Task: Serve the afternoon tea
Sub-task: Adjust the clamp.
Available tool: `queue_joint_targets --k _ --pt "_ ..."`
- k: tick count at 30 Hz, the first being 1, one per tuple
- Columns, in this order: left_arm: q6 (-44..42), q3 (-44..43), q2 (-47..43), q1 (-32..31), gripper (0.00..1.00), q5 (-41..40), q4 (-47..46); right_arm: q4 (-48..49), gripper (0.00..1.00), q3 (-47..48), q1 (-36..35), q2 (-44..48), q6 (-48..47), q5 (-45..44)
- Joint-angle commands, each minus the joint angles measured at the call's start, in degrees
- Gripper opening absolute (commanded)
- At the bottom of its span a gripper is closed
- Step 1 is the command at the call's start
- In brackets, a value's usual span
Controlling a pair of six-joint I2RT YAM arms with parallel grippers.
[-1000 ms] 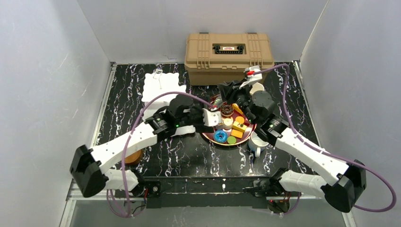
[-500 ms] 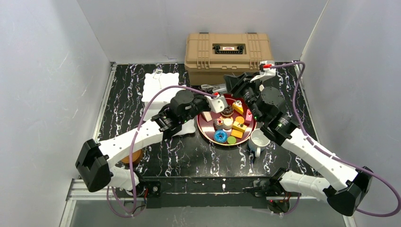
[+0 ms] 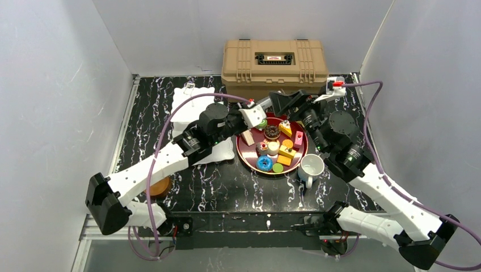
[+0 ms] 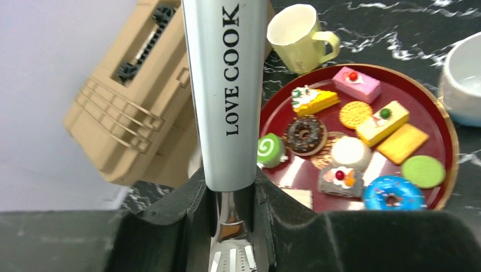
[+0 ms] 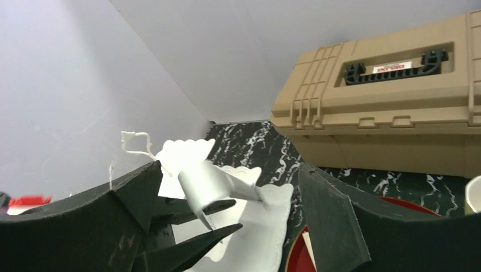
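Observation:
My left gripper [image 4: 230, 182] [image 3: 249, 118] is shut on a pair of grey tongs [image 4: 226, 85] lettered LOVE COOK, held over the far left rim of the dark red tray [image 3: 245, 156]. The tongs [image 3: 258, 104] point toward the tan case. The tray holds several toy pastries, among them a blue donut [image 4: 392, 192] [image 3: 264, 163] and a green roll [image 4: 271, 150]. My right gripper [image 3: 290, 105] [image 5: 230, 167] stands open beyond the tray with nothing between its fingers. The white stand [image 3: 190, 105] [image 5: 255, 238] is at the left. A cream-yellow mug [image 4: 298, 37] stands behind the tray and a white mug [image 3: 311, 166] at its right.
The tan plastic case [image 3: 275, 62] [image 5: 385, 102] sits shut against the back wall, close behind both grippers. A brown coaster [image 3: 160, 186] shows under my left forearm. White walls enclose the black marbled table [image 3: 227, 192] on three sides.
My left gripper shut on the tongs and lifted slightly toward the case. My right gripper opened, let the tongs go and drew back to the right.

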State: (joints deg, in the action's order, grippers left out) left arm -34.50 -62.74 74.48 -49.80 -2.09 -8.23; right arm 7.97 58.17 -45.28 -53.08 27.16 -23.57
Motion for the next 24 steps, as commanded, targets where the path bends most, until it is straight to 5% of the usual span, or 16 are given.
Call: queue_joint_targets --k 1,12,24 --pt "15.0 -5.4 -3.4 2.0 0.07 4.9 12.0 2.2 0.98 -1.1 0.2 -0.2 3.1 4.0" --pt "19.3 -7.8 -4.0 4.1 0.08 14.4 16.8 4.0 0.95 -1.7 0.2 -4.0 4.1 16.8" --pt "16.2 -9.3 -4.0 4.2 0.07 20.6 19.8 6.2 0.71 -1.6 0.2 -7.5 4.8 21.1"
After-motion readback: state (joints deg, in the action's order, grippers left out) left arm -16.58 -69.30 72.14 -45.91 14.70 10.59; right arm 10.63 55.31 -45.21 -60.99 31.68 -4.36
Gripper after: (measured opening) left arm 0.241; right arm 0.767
